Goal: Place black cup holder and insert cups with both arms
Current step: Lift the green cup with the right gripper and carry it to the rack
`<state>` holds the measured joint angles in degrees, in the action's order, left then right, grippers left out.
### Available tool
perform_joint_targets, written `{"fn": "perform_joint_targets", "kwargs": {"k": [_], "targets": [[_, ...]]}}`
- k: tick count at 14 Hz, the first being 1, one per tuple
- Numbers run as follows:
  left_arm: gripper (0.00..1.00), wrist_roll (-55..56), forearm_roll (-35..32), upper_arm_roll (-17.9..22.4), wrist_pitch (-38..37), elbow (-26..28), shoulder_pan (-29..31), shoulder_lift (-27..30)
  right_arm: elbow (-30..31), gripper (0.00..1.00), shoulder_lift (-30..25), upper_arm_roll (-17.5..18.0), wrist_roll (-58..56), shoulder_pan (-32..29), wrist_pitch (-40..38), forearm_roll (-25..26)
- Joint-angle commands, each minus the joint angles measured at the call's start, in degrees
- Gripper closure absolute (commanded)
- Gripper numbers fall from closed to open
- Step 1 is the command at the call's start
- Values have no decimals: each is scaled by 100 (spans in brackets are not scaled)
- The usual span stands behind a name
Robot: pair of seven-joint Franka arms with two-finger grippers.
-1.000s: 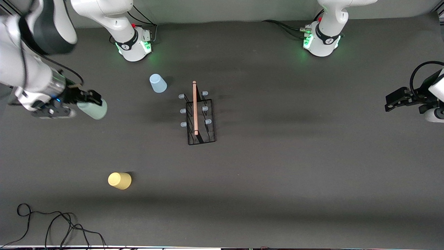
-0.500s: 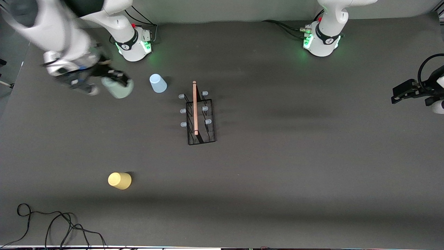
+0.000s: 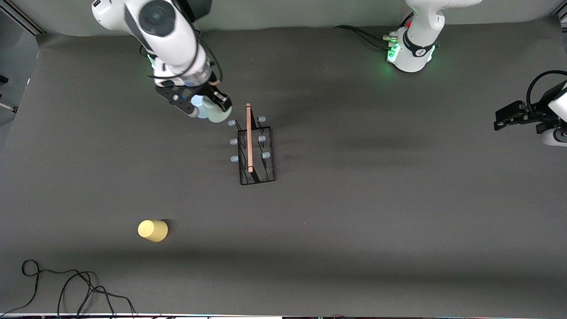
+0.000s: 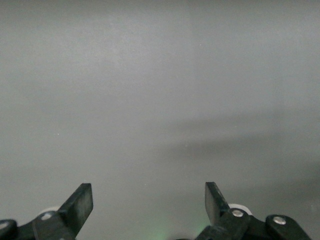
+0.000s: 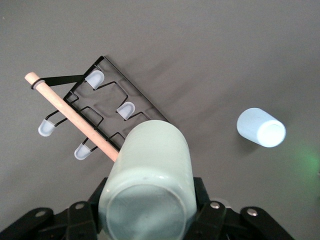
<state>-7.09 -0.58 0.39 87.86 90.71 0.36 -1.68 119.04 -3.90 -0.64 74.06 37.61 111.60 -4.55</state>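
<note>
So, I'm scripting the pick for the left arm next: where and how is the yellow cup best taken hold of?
The yellow cup appears to stand upside down, closed base up, alone on the table nearer the camera than the black cup holder. Probably best to come straight down from above and close on its tapered side wall around the middle. The left gripper, open, waits at its own end.

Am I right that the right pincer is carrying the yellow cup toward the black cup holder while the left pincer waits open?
Not quite: the right pincer carries the pale green cup, as the right wrist view shows. The yellow cup sits on the table. The black cup holder and open left pincer are as stated.
</note>
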Motion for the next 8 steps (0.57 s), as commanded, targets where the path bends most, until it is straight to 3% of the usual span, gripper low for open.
{"fn": "perform_joint_targets", "kwargs": {"k": [1, 8], "targets": [[0, -90, -30, 23, -225, -1, -80, 89, 636, 80, -94, -77, 91, 62, 685, -90], [0, -38, -30, 23, -243, 8, -185, 89, 971, 80, 846, -77, 320, 256, 1846, -107]]}}
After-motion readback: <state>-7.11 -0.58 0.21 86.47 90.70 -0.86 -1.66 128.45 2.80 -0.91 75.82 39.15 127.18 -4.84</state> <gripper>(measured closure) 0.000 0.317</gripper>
